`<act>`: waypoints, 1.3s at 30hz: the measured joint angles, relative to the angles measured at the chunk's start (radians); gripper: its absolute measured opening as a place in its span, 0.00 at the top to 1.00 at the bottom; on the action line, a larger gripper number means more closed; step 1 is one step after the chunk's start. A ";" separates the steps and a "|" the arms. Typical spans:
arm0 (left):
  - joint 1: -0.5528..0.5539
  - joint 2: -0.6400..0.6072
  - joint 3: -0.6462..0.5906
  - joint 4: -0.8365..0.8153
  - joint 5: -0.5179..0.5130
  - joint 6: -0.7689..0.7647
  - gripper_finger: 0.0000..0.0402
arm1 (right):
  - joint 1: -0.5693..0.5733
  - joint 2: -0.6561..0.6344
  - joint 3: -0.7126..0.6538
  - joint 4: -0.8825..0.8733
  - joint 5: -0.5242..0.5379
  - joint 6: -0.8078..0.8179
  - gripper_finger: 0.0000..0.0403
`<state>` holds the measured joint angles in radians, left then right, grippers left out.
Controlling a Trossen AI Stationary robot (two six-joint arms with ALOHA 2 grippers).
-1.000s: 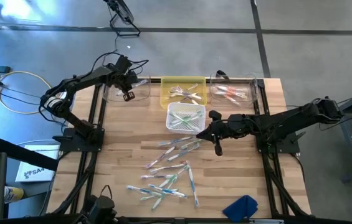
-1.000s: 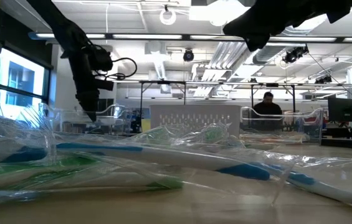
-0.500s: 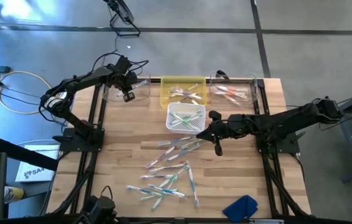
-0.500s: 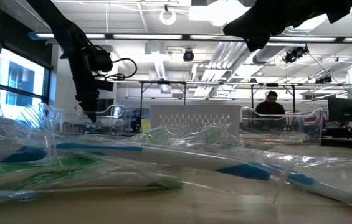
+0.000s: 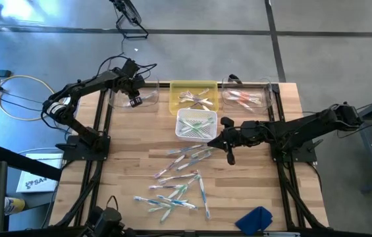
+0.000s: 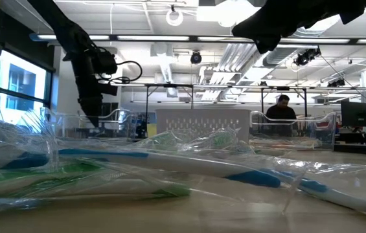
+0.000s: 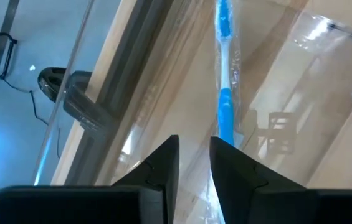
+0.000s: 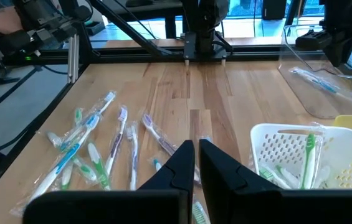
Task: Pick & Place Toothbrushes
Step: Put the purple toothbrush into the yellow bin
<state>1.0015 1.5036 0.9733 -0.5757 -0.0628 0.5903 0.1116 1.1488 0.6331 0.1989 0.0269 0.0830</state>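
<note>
My left gripper [image 5: 133, 101] hangs open over the clear tray [image 5: 147, 97] at the table's far left, pointing steeply down. A wrapped blue-and-white toothbrush [image 7: 223, 68] lies in that tray, its handle running behind one finger of my left gripper [image 7: 194, 142]. Several more toothbrushes [image 5: 178, 181] lie loose on the table's near half. My right gripper [image 5: 229, 158] hovers shut above the table, just right of the white basket [image 5: 196, 125], and holds nothing. My left gripper stands open over the blue toothbrush's handle end [image 7: 225, 121], which passes behind one finger [image 7: 235, 165]. Whether that finger touches it I cannot tell. The toothbrush lies flat on the tray's floor.
A yellow tray [image 5: 176, 99] and a clear tray [image 5: 270, 97] holding red-accented brushes stand along the far edge. The white basket holds green brushes. A blue cloth [image 5: 255, 217] lies at the near right corner. A person [image 6: 280, 109] sits in the room beyond the table.
</note>
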 joint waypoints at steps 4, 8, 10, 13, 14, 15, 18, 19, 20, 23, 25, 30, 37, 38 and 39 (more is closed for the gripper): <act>0.000 0.000 0.000 0.007 0.000 0.006 0.78 | 0.000 0.000 0.000 0.000 0.000 0.000 0.96; 0.000 0.000 0.000 0.009 0.000 0.007 0.78 | 0.000 0.000 0.000 0.000 0.000 0.000 0.96; 0.000 0.000 0.000 0.009 0.000 0.007 0.78 | 0.000 0.000 0.000 0.000 0.000 0.000 0.96; 0.000 0.000 0.000 0.009 0.000 0.007 0.78 | 0.000 0.000 0.000 0.000 0.000 0.000 0.96; 0.000 0.000 0.000 0.009 0.000 0.007 0.78 | 0.000 0.000 0.000 0.000 0.000 0.000 0.96; 0.000 0.000 0.000 0.009 0.000 0.007 0.78 | 0.000 0.000 0.000 0.000 0.000 -0.003 0.96; 0.000 0.000 0.000 0.009 0.000 0.005 0.78 | 0.000 0.000 0.000 0.000 0.000 -0.007 0.96; 0.000 0.000 0.000 0.009 0.001 0.000 0.78 | 0.000 0.000 0.000 0.000 0.000 -0.007 0.96; -0.002 0.000 0.000 0.010 0.002 -0.007 0.78 | 0.000 0.000 0.000 0.000 0.000 -0.007 0.96; -0.009 -0.002 0.000 0.030 0.017 -0.041 0.78 | 0.000 0.000 0.000 0.000 0.000 -0.007 0.96; -0.009 -0.016 0.000 0.047 0.069 -0.036 0.78 | 0.000 0.000 0.000 0.000 0.000 -0.008 0.96; -0.043 -0.097 0.000 0.086 0.159 0.009 0.78 | 0.000 0.000 0.000 0.000 0.000 -0.008 0.96; -0.154 -0.310 0.000 0.074 0.191 0.058 0.78 | 0.000 0.000 0.000 0.000 0.002 -0.008 0.96; -0.185 -0.341 0.000 0.078 0.193 0.062 0.78 | 0.000 0.000 0.000 0.000 0.013 -0.008 0.96; -0.217 -0.372 -0.002 0.087 0.194 0.066 0.78 | 0.000 0.000 0.000 0.000 0.027 -0.008 0.96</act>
<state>0.7847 1.1321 0.9718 -0.4882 0.1312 0.6562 0.1116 1.1488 0.6331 0.1993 0.0537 0.0750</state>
